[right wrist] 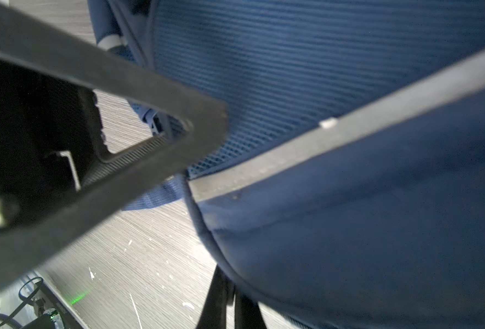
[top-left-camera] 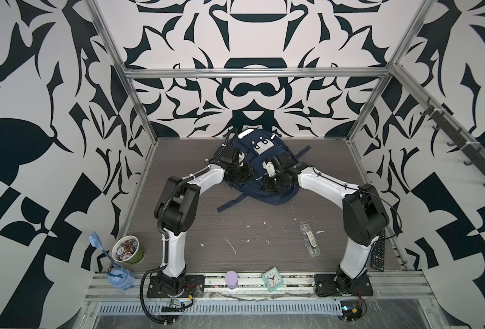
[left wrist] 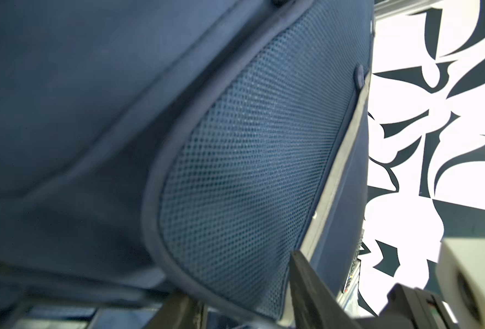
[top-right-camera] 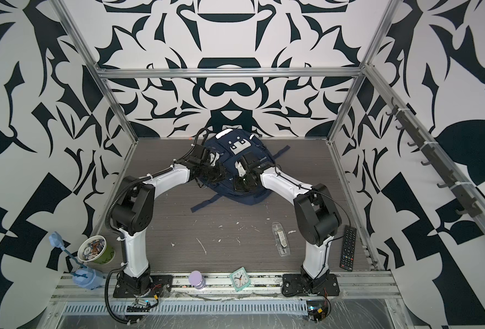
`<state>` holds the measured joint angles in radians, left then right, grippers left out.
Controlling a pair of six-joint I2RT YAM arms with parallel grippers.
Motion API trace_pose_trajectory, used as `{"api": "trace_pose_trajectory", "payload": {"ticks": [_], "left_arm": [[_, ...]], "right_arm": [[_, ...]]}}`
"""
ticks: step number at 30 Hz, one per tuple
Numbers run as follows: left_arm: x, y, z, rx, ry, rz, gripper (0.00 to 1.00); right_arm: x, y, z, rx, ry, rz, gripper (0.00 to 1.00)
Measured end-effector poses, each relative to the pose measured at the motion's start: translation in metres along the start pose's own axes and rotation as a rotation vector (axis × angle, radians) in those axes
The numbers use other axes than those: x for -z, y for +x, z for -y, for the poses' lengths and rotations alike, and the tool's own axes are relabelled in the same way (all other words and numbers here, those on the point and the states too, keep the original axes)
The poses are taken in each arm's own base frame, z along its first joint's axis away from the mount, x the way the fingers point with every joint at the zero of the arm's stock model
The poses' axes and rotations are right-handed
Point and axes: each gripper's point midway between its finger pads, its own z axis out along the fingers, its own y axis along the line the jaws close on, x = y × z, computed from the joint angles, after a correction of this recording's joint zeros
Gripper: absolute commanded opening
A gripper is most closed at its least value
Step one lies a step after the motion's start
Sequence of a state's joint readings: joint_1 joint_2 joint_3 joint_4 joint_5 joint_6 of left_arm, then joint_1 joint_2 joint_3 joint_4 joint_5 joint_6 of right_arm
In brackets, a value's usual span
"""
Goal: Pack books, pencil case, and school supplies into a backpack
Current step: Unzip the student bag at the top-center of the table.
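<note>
The backpack (top-left-camera: pixel 253 141) (top-right-camera: pixel 229 160) lies flat at the far centre of the grey woodgrain surface (top-left-camera: pixel 195 228), with one loose strap (top-left-camera: pixel 232 204) trailing toward the near side. Both arms reach in over it. The left end effector (top-left-camera: pixel 239 172) sits on the backpack's left side. In the left wrist view its dark fingers (left wrist: pixel 309 284) stand partly spread, with the lower edge of a blue mesh pocket (left wrist: pixel 249 171) between them, beside a grey reflective strip (left wrist: pixel 341 159). I cannot tell whether they actually pinch the fabric. The right end effector (top-left-camera: pixel 270 183) rests on the backpack's near right part. In the right wrist view its fingers (right wrist: pixel 217 296) are pressed together right at the piped seam of the navy fabric (right wrist: pixel 378 228); whether any cloth is caught there is unclear. The school supplies (top-left-camera: pixel 309 239) (top-right-camera: pixel 281 239), a narrow clear packet, lie on the surface near the right arm, well apart from the backpack. A black remote control (top-left-camera: pixel 378 253) (top-right-camera: pixel 348 247) lies at the right edge of the surface. Along the near rail stand a small teal alarm clock (top-left-camera: pixel 272 280) (top-right-camera: pixel 239 279) and a lilac object (top-left-camera: pixel 231 280). A paper cup (top-left-camera: pixel 127 250) sits at the near left.
</note>
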<state>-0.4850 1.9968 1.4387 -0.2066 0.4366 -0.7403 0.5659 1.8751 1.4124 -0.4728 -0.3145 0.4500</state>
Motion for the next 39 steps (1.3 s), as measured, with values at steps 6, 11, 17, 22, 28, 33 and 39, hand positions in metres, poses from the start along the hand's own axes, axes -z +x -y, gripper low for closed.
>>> {"api": "trace_pose_trajectory", "payload": {"ticks": [6, 11, 17, 22, 28, 33, 39], "left_arm": [[0.000, 0.000, -0.001, 0.001, -0.004, 0.000, 0.46], [0.000, 0.000, -0.001, -0.001, -0.004, -0.001, 0.46], [0.001, 0.000, -0.002, -0.003, -0.004, -0.003, 0.47], [0.008, -0.008, -0.014, 0.004, -0.023, 0.007, 0.48], [0.025, -0.033, -0.041, 0.033, -0.050, 0.056, 0.48], [0.030, -0.040, -0.051, 0.038, -0.064, 0.068, 0.47], [0.021, -0.044, -0.050, 0.026, -0.055, 0.058, 0.44]], "right_arm": [[-0.014, -0.008, -0.013, 0.004, -0.012, -0.006, 0.00], [-0.013, -0.008, -0.014, 0.002, -0.014, -0.005, 0.00], [-0.013, -0.010, -0.015, -0.017, -0.018, 0.001, 0.00], [-0.013, -0.014, -0.016, -0.022, -0.028, 0.018, 0.00], [-0.016, -0.021, -0.020, -0.025, -0.043, 0.036, 0.00], [-0.022, -0.024, -0.020, -0.030, -0.049, 0.033, 0.00], [-0.025, -0.025, -0.018, -0.034, -0.048, 0.029, 0.00]]}}
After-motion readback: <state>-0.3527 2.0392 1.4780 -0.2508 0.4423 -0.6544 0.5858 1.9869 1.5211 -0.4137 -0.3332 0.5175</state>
